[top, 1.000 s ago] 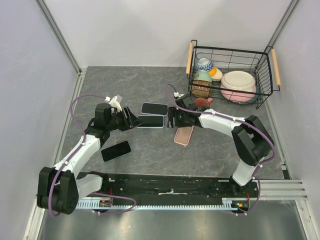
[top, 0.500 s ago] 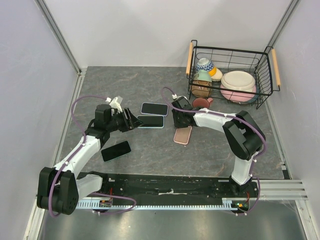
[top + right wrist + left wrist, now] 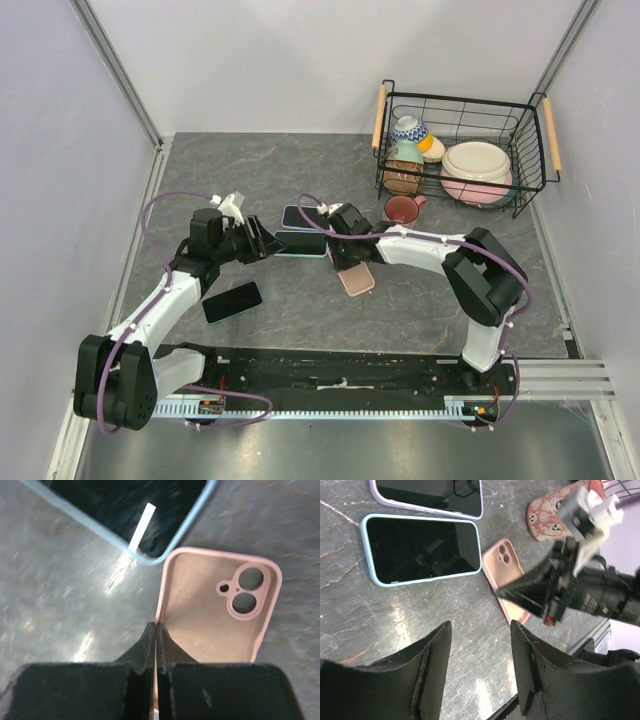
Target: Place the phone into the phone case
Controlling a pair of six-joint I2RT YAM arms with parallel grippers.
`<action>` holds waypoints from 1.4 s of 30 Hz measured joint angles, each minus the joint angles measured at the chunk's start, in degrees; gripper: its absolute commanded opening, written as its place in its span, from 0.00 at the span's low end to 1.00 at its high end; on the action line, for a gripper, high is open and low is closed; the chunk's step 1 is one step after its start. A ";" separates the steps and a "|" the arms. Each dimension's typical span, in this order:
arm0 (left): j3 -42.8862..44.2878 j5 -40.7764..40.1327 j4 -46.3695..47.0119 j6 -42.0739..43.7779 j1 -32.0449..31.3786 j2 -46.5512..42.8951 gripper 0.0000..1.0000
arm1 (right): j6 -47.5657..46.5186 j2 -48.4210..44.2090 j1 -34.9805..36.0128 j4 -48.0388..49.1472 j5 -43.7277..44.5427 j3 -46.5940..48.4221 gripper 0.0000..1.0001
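Two grippers: left gripper (image 3: 480, 625) half-spread, empty; right gripper (image 3: 156, 626) pinched shut.
Phone case (image 3: 210, 625): pink, touched right gripper; long axis ran ahead, leftward.
Phone (image 3: 232, 301): lay bare behind left gripper, nearer it.

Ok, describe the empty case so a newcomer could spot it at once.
From the black wire basket in the far right corner, come forward and left past the dark pink mug. The pink silicone phone case lies there, open side up. Unlike the blue-cased phone and lilac-cased phone beside it, it shows no black screen, only a camera cutout.
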 measured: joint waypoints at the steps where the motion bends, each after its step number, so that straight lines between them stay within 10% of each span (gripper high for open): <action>1: 0.00 -0.39 -0.15 0.00 0.02 -0.11 0.57 | -0.76 -0.79 0.52 0.48 -1.51 -0.83 0.00; 11: 0.02 -4.72 -1.88 0.07 0.04 -0.48 0.57 | -9.70 -10.23 6.69 1.66 -13.73 -8.83 0.01; 23: 0.79 -0.07 -1.88 0.76 -0.81 7.74 0.57 | -11.30 -15.50 9.05 2.10 -17.20 -13.66 0.64; 42: 11.15 -11.02 -12.76 11.37 -19.96 20.92 0.51 | 4.81 -24.09 -12.63 5.90 -19.63 -29.92 0.66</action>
